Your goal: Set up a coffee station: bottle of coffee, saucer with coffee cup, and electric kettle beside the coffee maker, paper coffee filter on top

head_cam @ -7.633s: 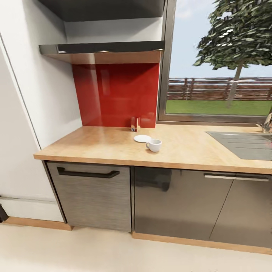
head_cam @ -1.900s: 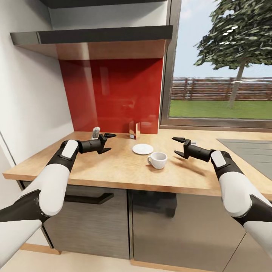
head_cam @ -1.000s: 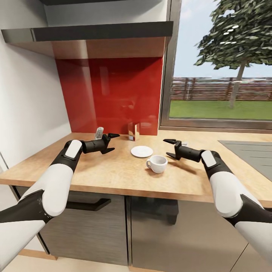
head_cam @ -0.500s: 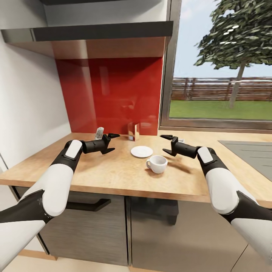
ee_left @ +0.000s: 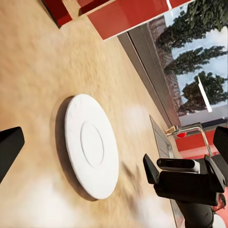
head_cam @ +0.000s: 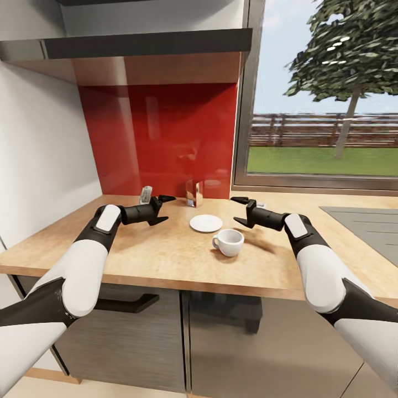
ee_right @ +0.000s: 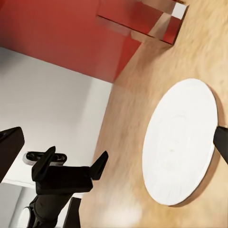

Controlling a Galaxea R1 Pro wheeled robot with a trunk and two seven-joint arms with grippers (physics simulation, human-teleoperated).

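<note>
The saucer (head_cam: 205,223) lies flat on the kitchen countertop (head_cam: 166,249), a little out from the red backsplash (head_cam: 160,138). The coffee cup (head_cam: 228,242) stands just near and right of it on the bare worktop, close to the saucer but not on it, so that pairing is not yet done. The left gripper (head_cam: 159,209) hovers above the counter left of the saucer, its fingers spread and holding nothing. The right gripper (head_cam: 241,210) hovers right of the saucer and just beyond the cup, also spread and empty; in the left wrist view the saucer (ee_left: 92,145) sits between the two grippers. A small shiny holder (head_cam: 194,193) stands at the backsplash. No coffee maker, kettle, coffee bottle or filter stands on this stretch, so most of the setup appears to remain, with the cup and saucer the likely step in hand.
</note>
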